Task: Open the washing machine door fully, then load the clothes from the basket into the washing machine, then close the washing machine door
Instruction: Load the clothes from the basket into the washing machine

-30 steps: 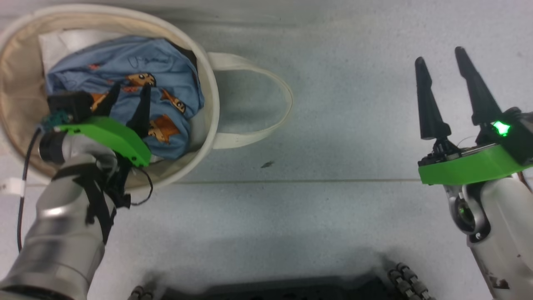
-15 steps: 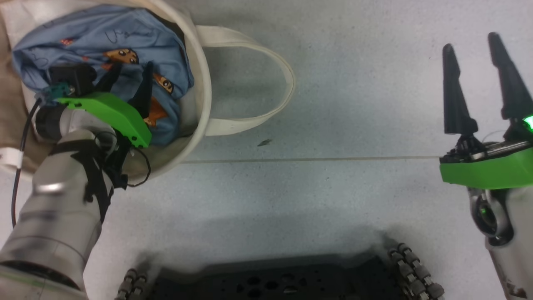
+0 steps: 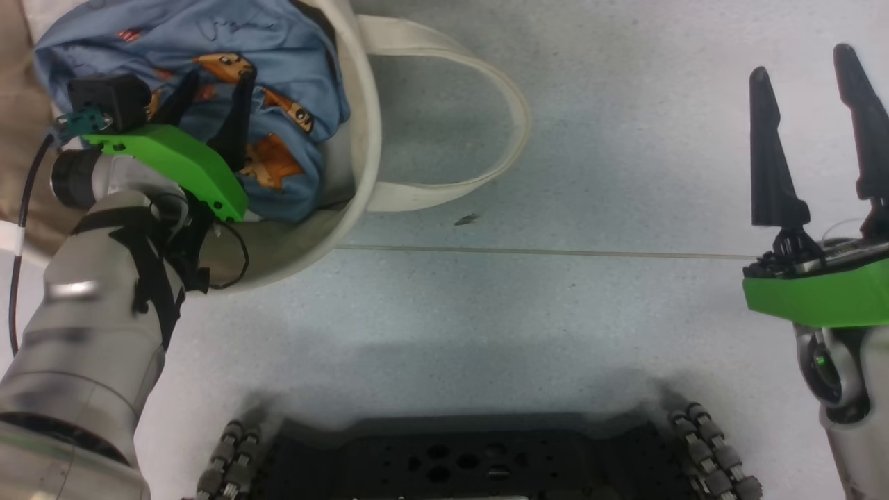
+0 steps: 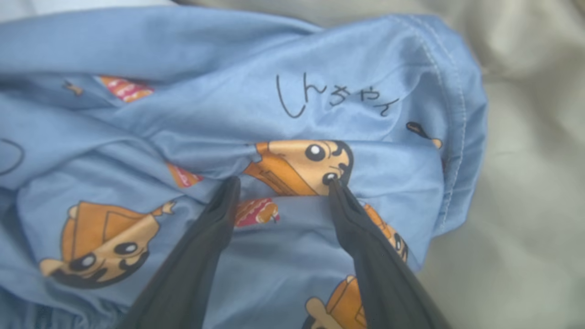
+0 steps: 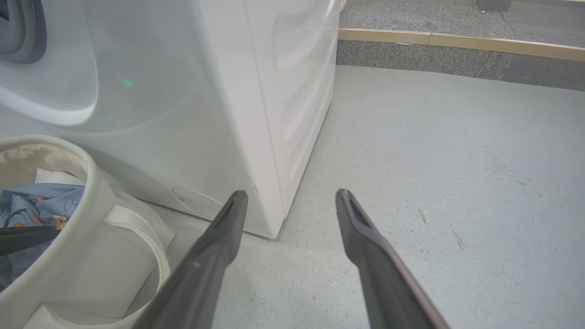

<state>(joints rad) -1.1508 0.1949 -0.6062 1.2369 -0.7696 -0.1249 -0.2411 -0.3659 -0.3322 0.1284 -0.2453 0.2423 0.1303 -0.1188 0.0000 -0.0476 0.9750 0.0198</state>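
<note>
Head view, upper left: small round cream canvas basket [image 3: 366,139] on the pale grey speckled floor [image 3: 555,333], one long loop handle [image 3: 515,118] lying flat toward the right. Holds the crumpled light blue fabric clothes [image 3: 292,42] printed with orange-brown cartoon faces (bunched toward the handle side of the tub). Reaches in from the lower left on a silver forearm [image 3: 83,347] with a green wrist plate [image 3: 173,160]: left tool [image 3: 217,78], two long dark fingers spread, pointing down onto the clothes. Left wrist view, closer: left tool [image 4: 283,183] splayed wide, both fingertips [image 4: 231,187] touching the clothes [image 4: 365,68], one right at a printed face, fabric lying loose between them, nothing pinched. Hangs well apart at the right edge of the head view: right tool [image 3: 802,61], fingers parted over bare floor, holding nothing. Right wrist view: right tool [image 5: 291,194] spread the same, aimed at the lower front corner of the big white front-loading washing machine [image 5: 205,91], with its grey rubber ring [image 5: 27,32] at the upper left. Stands just beside the washer's front, lower left: the basket [image 5: 91,256], with the clothes [image 5: 32,205] and a scrap of plain white cloth [image 5: 50,176] inside, a dark finger of the left tool over them. Runs along the bottom of the head view: dark wheeled base [image 3: 472,458].
</note>
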